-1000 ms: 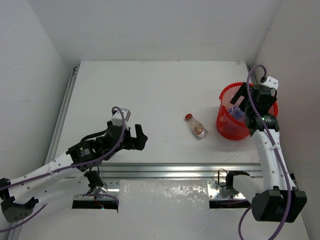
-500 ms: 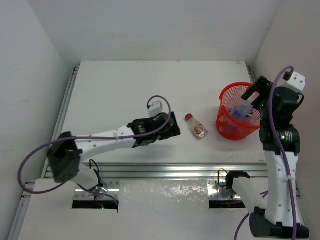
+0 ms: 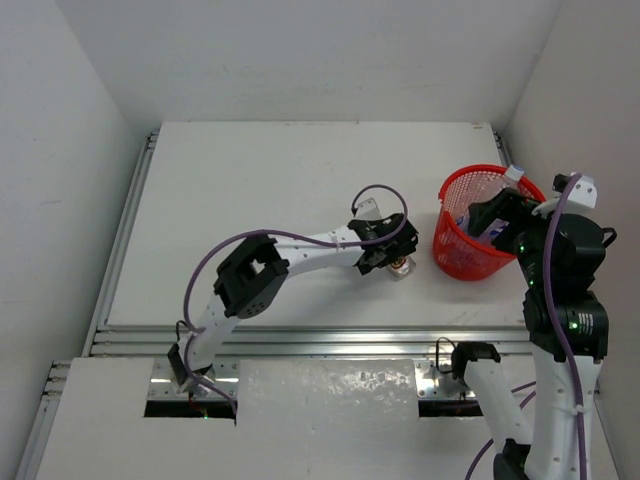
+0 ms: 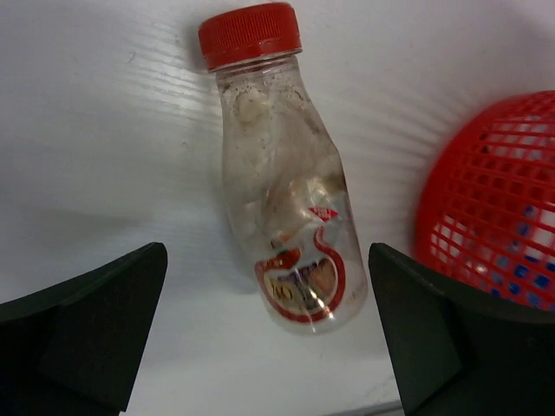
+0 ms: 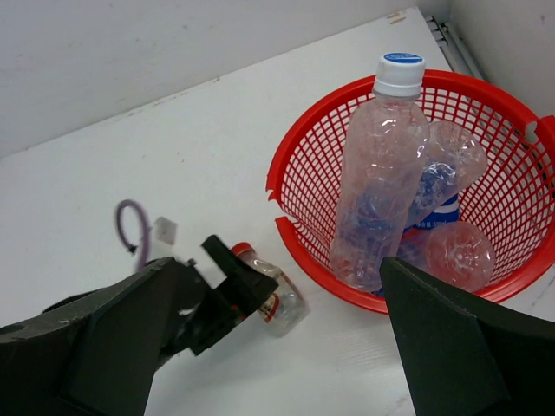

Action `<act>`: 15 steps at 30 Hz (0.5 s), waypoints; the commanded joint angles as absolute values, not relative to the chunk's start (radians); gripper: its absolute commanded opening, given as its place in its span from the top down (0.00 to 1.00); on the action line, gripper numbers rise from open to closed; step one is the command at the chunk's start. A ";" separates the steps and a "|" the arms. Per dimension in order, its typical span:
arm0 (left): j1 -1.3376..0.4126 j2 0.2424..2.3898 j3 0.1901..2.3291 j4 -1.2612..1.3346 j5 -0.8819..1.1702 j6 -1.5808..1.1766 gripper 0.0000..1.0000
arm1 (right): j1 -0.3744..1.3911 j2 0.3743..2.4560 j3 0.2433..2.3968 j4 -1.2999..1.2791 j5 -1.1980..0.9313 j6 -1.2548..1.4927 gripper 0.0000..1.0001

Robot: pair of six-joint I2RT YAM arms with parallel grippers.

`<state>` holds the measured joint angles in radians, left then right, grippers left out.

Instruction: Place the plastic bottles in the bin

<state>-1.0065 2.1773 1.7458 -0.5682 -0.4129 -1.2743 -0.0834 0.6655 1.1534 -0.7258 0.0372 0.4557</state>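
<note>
The squat clear bottle (image 4: 286, 217) with a red cap and brownish label lies on the table just left of the bin (image 4: 507, 208). My left gripper (image 4: 267, 260) is open, one finger on each side of the bottle's lower half, not touching it. In the top view the left gripper (image 3: 390, 255) covers most of that bottle (image 3: 402, 268). The red mesh bin (image 3: 455, 185) holds several clear bottles; a tall one with a white cap (image 5: 381, 173) leans upright inside. My right gripper (image 5: 279, 269) is open and empty, raised above the bin's near side (image 3: 495, 218).
The bin (image 5: 303, 173) stands at the table's right edge, close to the right wall. The left arm (image 3: 300, 245) stretches across the table's middle. A metal rail (image 3: 300, 340) runs along the near edge. The squat bottle (image 5: 276, 299) lies a few centimetres from the bin's wall.
My left arm has swung from the near left across to the squat bottle and now straddles it. My right arm has risen higher over the bin.
</note>
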 commanded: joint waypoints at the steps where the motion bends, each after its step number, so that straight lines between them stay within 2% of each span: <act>1: -1.014 2.252 1.861 -0.623 -0.397 -1.305 0.01 | -0.083 0.646 1.149 -0.729 -0.021 0.422 0.01; 4: -1.009 2.335 1.952 -0.641 -0.391 -1.302 0.03 | -0.083 0.630 1.124 -0.710 -0.063 0.426 0.01; 7: -1.000 2.398 1.988 -0.653 -0.387 -1.299 0.09 | -0.084 0.618 1.109 -0.696 -0.094 0.431 0.01; 8: -0.993 2.411 1.987 -0.653 -0.382 -1.293 0.27 | -0.083 0.615 1.106 -0.696 -0.101 0.433 0.01; 10: -0.986 2.410 1.950 -0.663 -0.387 -1.289 0.46 | -0.083 0.609 1.104 -0.695 -0.118 0.433 0.01; 11: -0.983 2.381 1.922 -0.669 -0.393 -1.289 0.68 | -0.083 0.601 1.104 -0.693 -0.124 0.433 0.01; 13: -0.982 2.276 1.776 -0.622 -0.429 -1.282 0.80 | -0.083 0.595 1.085 -0.677 -0.171 0.440 0.01; 14: -0.982 2.229 1.710 -0.589 -0.455 -1.260 0.93 | -0.084 0.591 1.077 -0.669 -0.199 0.448 0.01; 15: -0.982 2.177 1.647 -0.530 -0.471 -1.244 0.99 | -0.083 0.594 1.071 -0.663 -0.234 0.452 0.01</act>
